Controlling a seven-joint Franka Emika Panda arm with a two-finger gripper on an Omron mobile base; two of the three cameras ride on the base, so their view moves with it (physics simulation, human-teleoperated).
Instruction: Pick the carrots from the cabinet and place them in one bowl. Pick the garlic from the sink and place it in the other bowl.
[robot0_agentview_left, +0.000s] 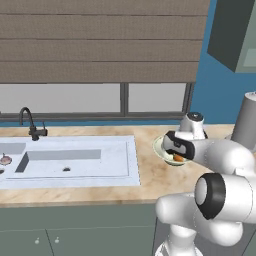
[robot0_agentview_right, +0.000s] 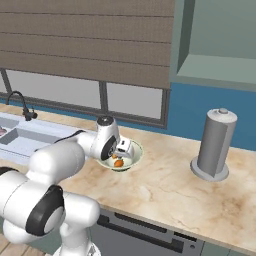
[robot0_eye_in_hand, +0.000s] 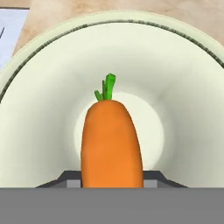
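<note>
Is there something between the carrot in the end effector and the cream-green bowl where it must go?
Nothing visible stands in the way. The end effector is shut on the carrot and holds it directly over the inside of the cream-green bowl, whose inside looks bare below it.

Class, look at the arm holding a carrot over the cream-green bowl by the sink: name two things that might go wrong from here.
1. The gripper is shut on the carrot above the cream-green bowl; released from height, it might bounce or roll out over the shallow rim.
2. The bowl sits near the sink; a low hand could nudge it along the counter.
</note>
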